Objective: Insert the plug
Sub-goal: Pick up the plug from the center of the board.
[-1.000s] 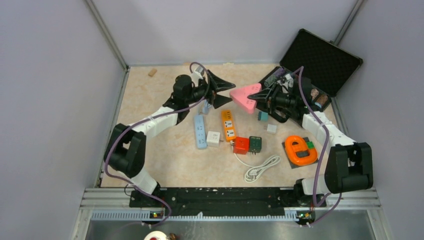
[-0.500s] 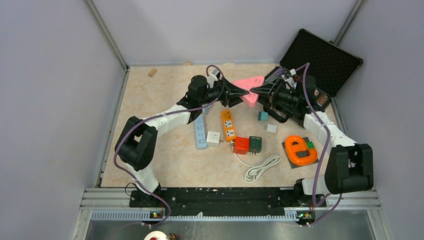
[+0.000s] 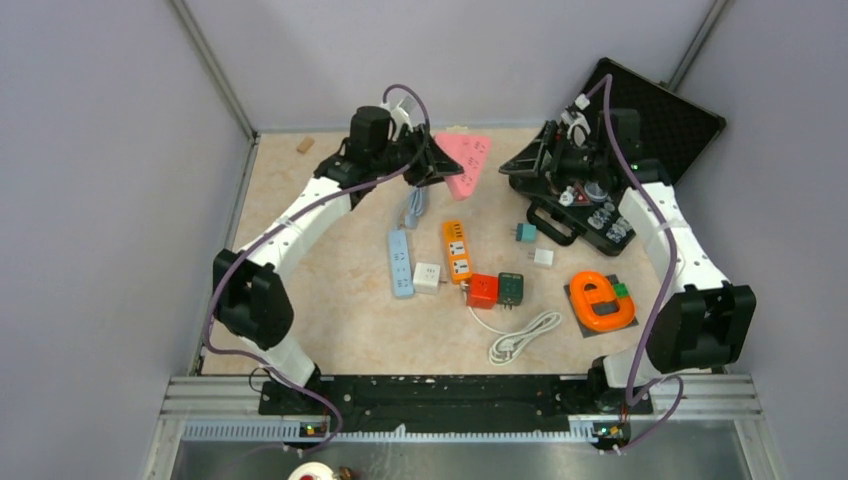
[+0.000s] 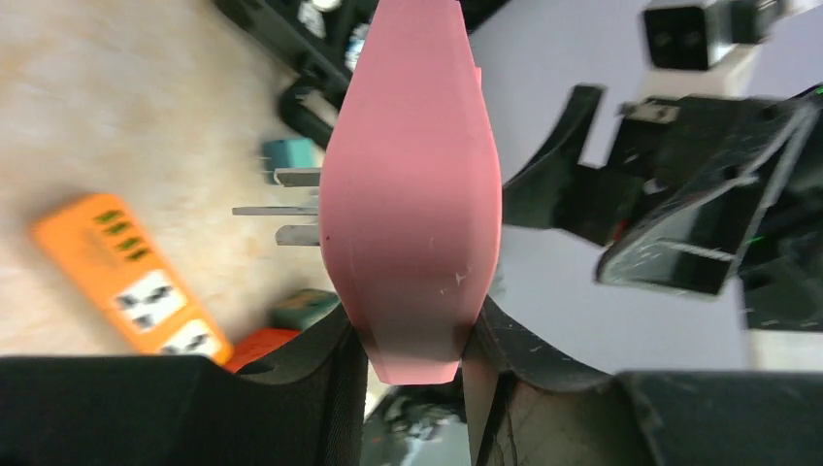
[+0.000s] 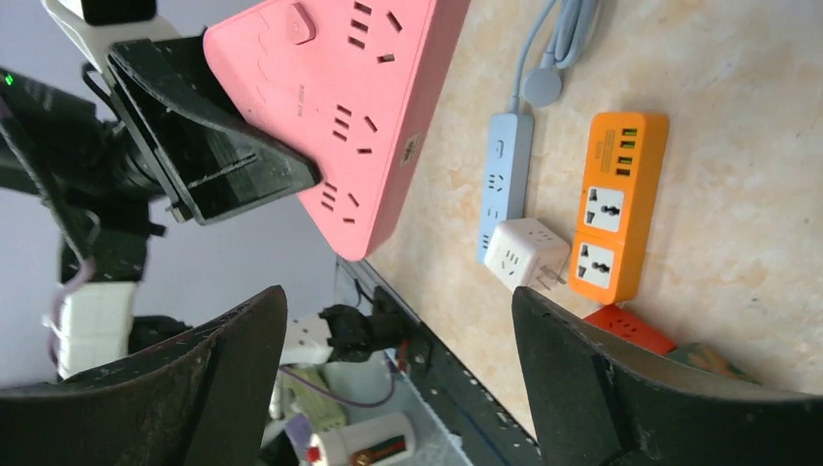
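A pink triangular socket block [image 3: 467, 160] hangs in the air at the back of the table, with my left gripper [image 3: 440, 165] shut on the middle of one side. The left wrist view shows it edge-on [image 4: 412, 194] between the two fingers of that gripper [image 4: 412, 330]. Flat metal plug pins [image 4: 291, 207] stick out of its underside. My right gripper [image 3: 527, 165] stands open and apart from it, over the black case. In the right wrist view the block's socket face [image 5: 340, 107] lies beyond the wide, empty right gripper [image 5: 396, 301].
On the table lie an orange power strip [image 3: 457, 250], a blue strip [image 3: 401, 262], a white cube socket [image 3: 427, 277], red [image 3: 483, 290] and green [image 3: 511, 287] cubes, a white cord [image 3: 523, 336] and an orange reel [image 3: 600, 300]. The open black case [image 3: 640, 120] sits at the back right.
The pink block passed from my right gripper to my left. The left gripper shut on it and carried it left; the right gripper opened and drew back towards the case.
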Robot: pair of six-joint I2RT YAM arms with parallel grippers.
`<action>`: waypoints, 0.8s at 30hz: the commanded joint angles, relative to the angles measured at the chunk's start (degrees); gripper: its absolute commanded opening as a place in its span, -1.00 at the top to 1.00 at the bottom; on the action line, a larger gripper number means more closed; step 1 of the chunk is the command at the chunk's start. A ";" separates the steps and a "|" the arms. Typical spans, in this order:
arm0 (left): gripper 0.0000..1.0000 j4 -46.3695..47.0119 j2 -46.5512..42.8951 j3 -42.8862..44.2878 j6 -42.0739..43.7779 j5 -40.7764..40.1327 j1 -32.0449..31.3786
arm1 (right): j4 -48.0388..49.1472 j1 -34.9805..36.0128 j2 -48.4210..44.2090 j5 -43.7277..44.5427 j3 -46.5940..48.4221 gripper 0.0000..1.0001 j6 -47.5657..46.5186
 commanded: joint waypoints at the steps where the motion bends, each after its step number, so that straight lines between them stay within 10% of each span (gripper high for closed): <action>1: 1.00 -23.64 -4.38 8.19 27.00 -0.52 0.38 | -6.87 0.08 1.67 -3.68 7.04 -0.67 -13.30; 24: 1.00 -36.96 -5.81 9.32 37.10 19.71 -7.05 | 6.89 9.80 5.85 -27.55 1.57 -0.74 -17.37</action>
